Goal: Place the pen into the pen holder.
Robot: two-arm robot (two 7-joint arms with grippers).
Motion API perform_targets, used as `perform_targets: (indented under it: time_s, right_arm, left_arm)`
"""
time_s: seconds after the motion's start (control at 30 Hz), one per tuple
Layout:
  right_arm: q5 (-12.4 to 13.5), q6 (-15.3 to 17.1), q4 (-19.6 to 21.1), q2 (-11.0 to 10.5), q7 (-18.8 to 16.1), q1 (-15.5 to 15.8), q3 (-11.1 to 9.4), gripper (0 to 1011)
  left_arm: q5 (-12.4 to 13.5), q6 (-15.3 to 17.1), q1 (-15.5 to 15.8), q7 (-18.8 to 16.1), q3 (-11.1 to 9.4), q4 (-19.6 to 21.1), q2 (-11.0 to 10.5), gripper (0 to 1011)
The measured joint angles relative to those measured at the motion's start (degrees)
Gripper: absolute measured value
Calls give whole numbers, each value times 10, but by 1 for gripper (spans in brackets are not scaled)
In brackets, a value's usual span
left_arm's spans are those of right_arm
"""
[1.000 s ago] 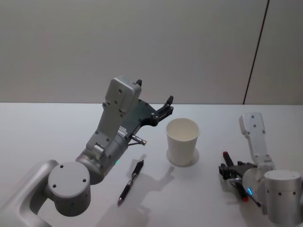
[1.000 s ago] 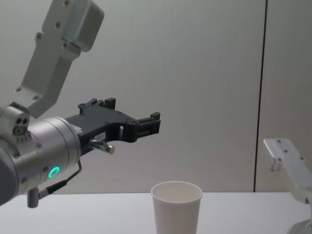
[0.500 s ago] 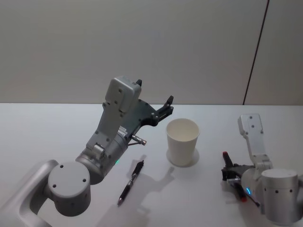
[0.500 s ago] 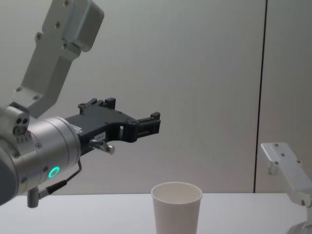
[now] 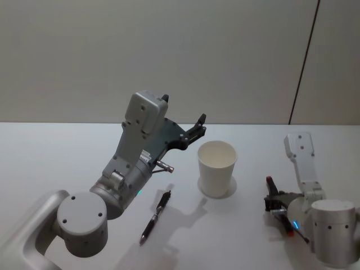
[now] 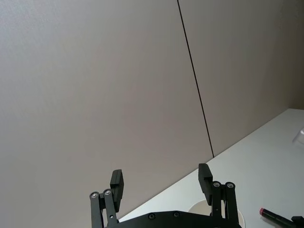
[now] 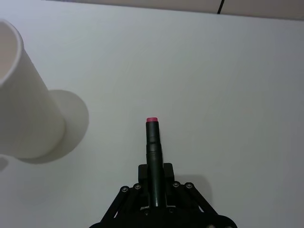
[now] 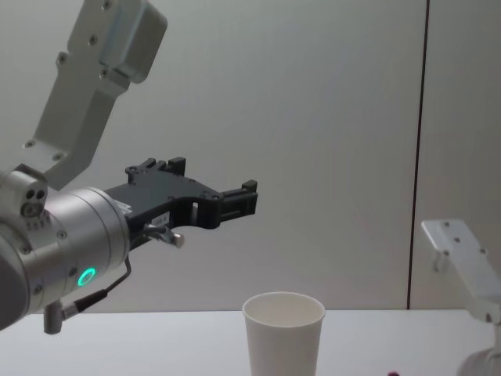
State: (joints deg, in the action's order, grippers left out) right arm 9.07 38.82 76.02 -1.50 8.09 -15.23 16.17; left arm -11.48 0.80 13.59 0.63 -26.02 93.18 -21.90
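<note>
Standing upright on the white table (image 5: 56, 157), the pen holder (image 5: 216, 167) is a plain white paper cup with a rolled rim, and its wall narrows a little toward the base. It casts a soft shadow on the tabletop around its foot. From the head view its inside shows as bare white paper. To its right and nearer the robot, the right gripper (image 7: 155, 168) sits low over the table. Its black fingers are clamped narrow on the held pen (image 7: 152, 142), a dark, slim barrel ending in a small pink cap. The pen points forward out of the jaws, with the cup off to one side of the pink end and clearly apart from it. Whether the pen touches the tabletop cannot be told. The left gripper (image 6: 160, 175) is raised well above the table, just left of the cup and higher than its rim. Its two black fingers are spread wide with nothing between them. Below that arm a second pen (image 5: 156, 216) lies flat on the table, in front of the cup and to its left. It is dark, with a silvery band near its middle, and it lies at a slant.
</note>
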Motion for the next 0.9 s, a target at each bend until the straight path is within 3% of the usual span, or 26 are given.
perform_targets:
  time_s: [0.53, 0.9]
  right_arm:
    - [-22, -83, 46, -8, -25, 17, 0, 177]
    - [-33, -172, 71, -15, -61, 26, -1, 177]
  left_arm:
    - [0, 0, 0, 0, 0, 0, 0, 1004]
    - [0, 0, 0, 0, 0, 0, 0, 1004]
